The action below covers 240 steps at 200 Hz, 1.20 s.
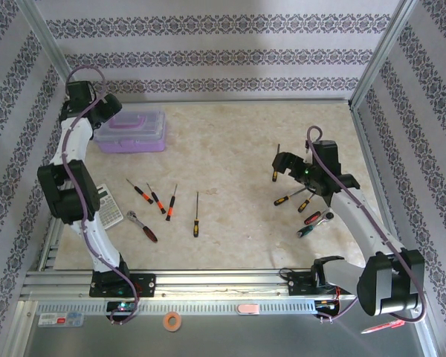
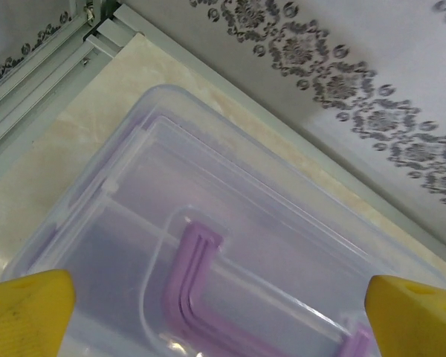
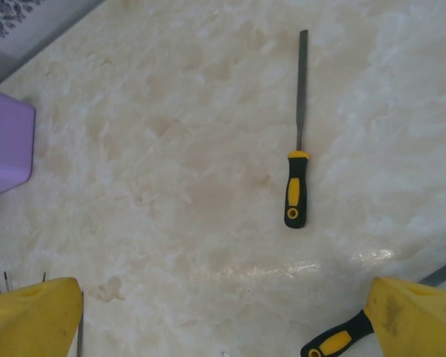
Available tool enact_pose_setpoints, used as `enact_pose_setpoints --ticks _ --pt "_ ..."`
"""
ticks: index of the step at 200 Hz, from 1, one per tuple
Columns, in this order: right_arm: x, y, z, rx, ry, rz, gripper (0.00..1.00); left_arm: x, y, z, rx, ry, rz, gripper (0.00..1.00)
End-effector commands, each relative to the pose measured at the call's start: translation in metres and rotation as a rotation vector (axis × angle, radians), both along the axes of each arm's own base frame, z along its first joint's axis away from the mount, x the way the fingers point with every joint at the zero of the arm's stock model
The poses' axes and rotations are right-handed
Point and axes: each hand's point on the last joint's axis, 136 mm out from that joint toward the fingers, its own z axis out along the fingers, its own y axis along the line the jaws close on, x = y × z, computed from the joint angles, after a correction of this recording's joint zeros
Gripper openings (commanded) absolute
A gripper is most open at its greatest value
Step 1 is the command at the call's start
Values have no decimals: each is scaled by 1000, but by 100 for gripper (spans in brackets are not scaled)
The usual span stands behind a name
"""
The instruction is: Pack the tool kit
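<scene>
Hovering the wide-open left pincer (image 2: 223, 318) over the shut case (image 2: 208, 186) near the worktop's (image 1: 230, 149) far-left corner, holding the right pincer (image 3: 223, 321) equally spread by a screwdriver (image 3: 297, 175); likely risking shoving the case aside.

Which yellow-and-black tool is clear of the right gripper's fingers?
The flat-bladed tool lying alone, blade pointing away; the other tool is half hidden behind a finger.

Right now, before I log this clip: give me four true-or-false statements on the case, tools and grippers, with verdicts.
1. The lilac case has its lid closed. True.
2. The left gripper holds a screwdriver. False: it is open and empty, above the case.
3. A ratchet wrench lies on the table near the calculator. True.
4. The right gripper is shut on the yellow-and-black tool. False: it is open; the tool lies on the table.
</scene>
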Motion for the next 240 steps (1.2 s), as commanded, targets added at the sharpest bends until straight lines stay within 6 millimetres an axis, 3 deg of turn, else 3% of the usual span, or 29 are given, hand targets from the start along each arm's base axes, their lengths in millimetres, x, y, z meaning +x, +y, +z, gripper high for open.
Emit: enact_pose_setpoints --ticks 1,36,89,119,146,194,240 --pt "0 16 15 -4 -37 96 98 1 19 -15 77 87 -10 100" --pt "-1 16 9 -23 -26 117 98 9 33 -24 165 130 -28 100" --pt "6 18 1 -33 -1 130 98 14 47 -20 224 141 -24 100" --pt "8 19 -1 -36 5 129 98 17 58 -43 205 212 -13 100" --pt "7 17 -3 -46 11 124 97 21 50 -58 163 218 -48 99" --pt "5 19 0 -32 5 116 97 15 8 -58 88 190 -113 94" --pt "6 26 7 9 -23 115 95 -1 -86 -59 -35 149 -151 93"
